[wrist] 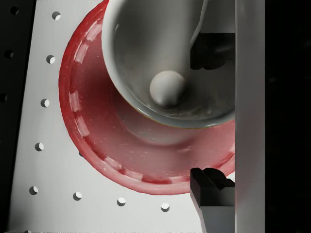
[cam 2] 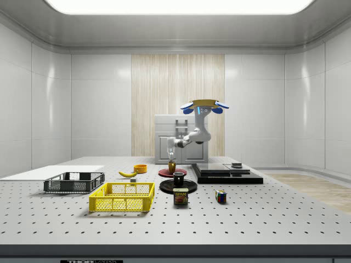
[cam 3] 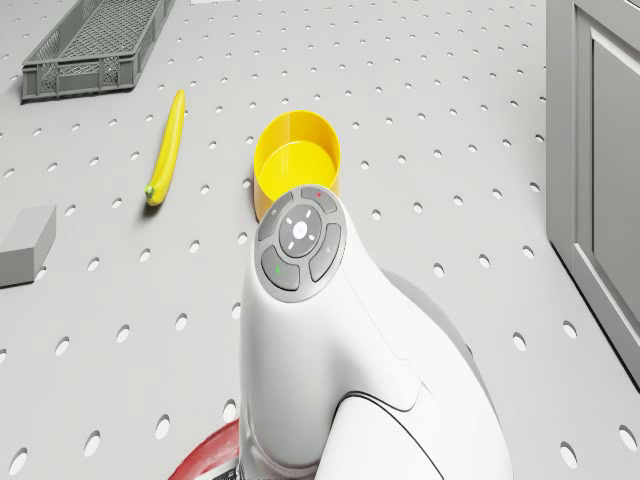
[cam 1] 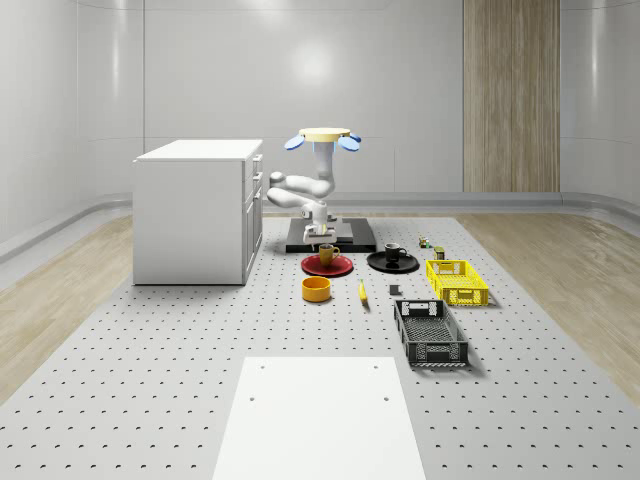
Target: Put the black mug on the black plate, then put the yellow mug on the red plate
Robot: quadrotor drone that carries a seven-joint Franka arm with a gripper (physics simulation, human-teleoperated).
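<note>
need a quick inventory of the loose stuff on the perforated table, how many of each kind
mugs: 2 (black mug, yellow mug)
plates: 2 (black plate, red plate)
crates: 2 (yellow crate, grey crate)
yellow bowl: 1
banana: 1
can: 1
puzzle cube: 1
small grey block: 1
total: 11

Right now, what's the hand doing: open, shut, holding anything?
Hand: directly above the yellow mug standing on the red plate; open, holding nothing.
</note>
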